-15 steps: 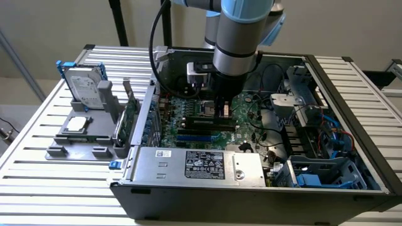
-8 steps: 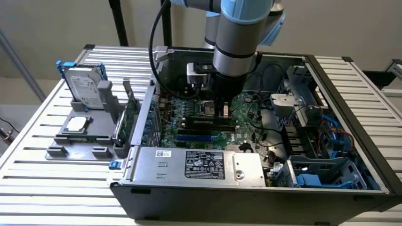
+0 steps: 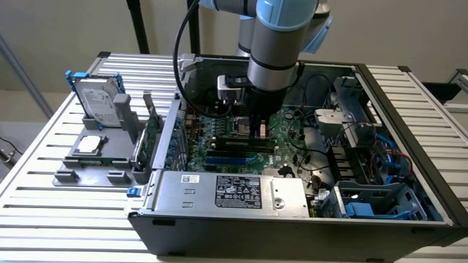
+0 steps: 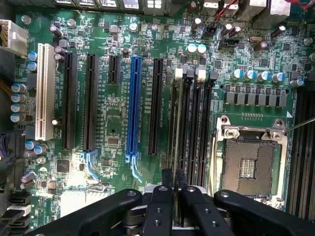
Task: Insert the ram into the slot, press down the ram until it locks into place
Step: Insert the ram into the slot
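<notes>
– Slatted metal table with an open PC case lying on it, side panel off. Where's the arm at?

– Reaching straight down into the case. The gripper hangs over the middle of the motherboard, right by the row of black memory sockets.

– Which slot?

– From the wrist cam the gripper lines up over one end of the slot, the one of the four sockets farthest from the CPU socket. The blue connector sits further off on that side.

– Clamped on anything?

– Honestly can't tell, and can't tell if it's touching the slot either.

– Other stuff around?

– Grey fixture on the exterior view's left, with a hard drive standing in it and a green expansion card upright just beside the case.
</notes>
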Controlling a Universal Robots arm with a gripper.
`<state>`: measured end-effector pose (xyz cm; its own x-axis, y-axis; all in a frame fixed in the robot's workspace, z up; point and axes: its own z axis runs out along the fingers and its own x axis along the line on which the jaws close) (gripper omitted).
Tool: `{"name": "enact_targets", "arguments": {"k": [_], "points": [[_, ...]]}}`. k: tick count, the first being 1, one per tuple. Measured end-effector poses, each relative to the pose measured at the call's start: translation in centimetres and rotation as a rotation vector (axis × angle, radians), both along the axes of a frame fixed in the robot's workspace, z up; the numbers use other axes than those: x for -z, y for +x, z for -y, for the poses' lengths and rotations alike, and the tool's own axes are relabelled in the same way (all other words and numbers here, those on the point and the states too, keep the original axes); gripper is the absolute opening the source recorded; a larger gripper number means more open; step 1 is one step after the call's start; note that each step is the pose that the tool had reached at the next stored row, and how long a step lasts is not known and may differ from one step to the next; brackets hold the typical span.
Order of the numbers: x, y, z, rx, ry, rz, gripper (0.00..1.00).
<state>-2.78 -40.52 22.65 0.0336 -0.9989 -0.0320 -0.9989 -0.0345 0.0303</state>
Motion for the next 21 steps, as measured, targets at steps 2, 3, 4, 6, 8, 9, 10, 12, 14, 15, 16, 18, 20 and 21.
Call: {"name": "enact_targets", "arguments": {"k": [2,3,4,6,8,9,10,12,14,15,16,18,20,21], "points": [[0.04,-0.01,-0.01,0.000,0.0002,0.0005,0.13],[0.06,-0.03,-0.01,0.000,0.0003,0.0006,0.13],[0.08,-0.04,-0.01,0.000,0.0004,0.0008,0.13],[0.13,-0.10,-0.02,0.000,0.0006,0.0011,0.13],[0.14,-0.12,-0.04,0.000,0.0005,0.0009,0.13],[0.14,-0.12,-0.05,0.000,0.0005,0.0008,0.13],[0.15,-0.13,-0.06,0.001,0.0005,0.0009,0.13],[0.18,-0.13,-0.07,0.001,0.0002,0.0008,0.13],[0.24,-0.13,-0.08,0.000,0.0005,0.0009,0.13],[0.28,-0.13,-0.08,0.001,0.0004,0.0009,0.13],[0.31,-0.13,-0.08,0.001,0.0005,0.0009,0.13],[0.32,-0.13,-0.08,0.001,0.0002,0.0007,0.15],[0.21,-0.13,-0.08,0.001,0.0004,0.0008,0.21],[-0.02,-0.13,-0.08,0.001,0.0004,0.0008,0.21]]}}
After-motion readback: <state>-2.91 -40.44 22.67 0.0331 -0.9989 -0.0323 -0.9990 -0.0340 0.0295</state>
